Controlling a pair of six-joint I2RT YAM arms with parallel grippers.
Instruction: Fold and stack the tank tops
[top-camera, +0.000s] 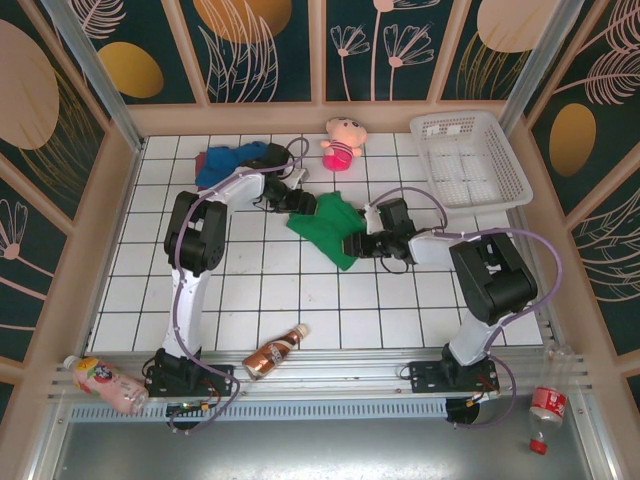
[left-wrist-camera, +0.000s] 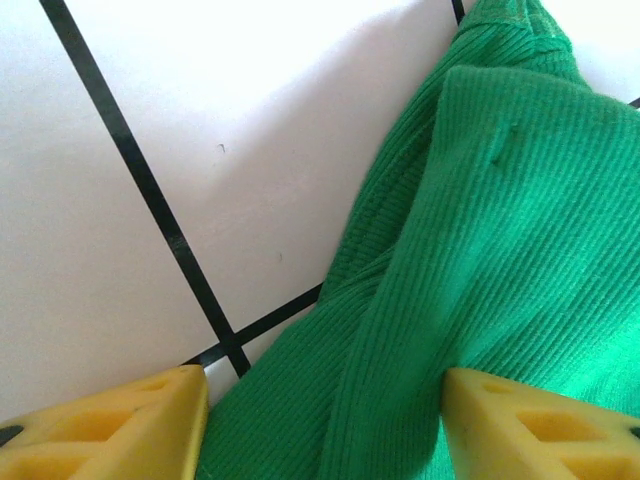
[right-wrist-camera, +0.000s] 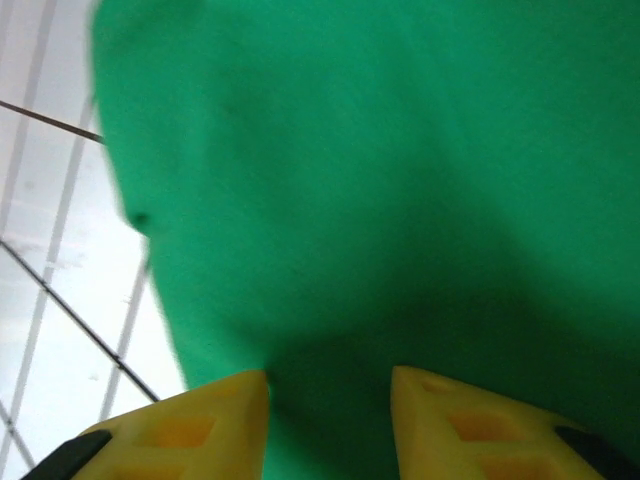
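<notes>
The green tank top (top-camera: 325, 230) seemed mid-fold, with the left gripper (left-wrist-camera: 322, 388) open and right gripper (right-wrist-camera: 328, 378) partly closed over it; next, the left likely needed to pinch an edge.

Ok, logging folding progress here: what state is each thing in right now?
green tank top: rumpled, not folded
blue tank top: crumpled heap
basket: upright, empty
brown bottle: lying on its side
left gripper: jaws open
right gripper: jaws partly closed
</notes>
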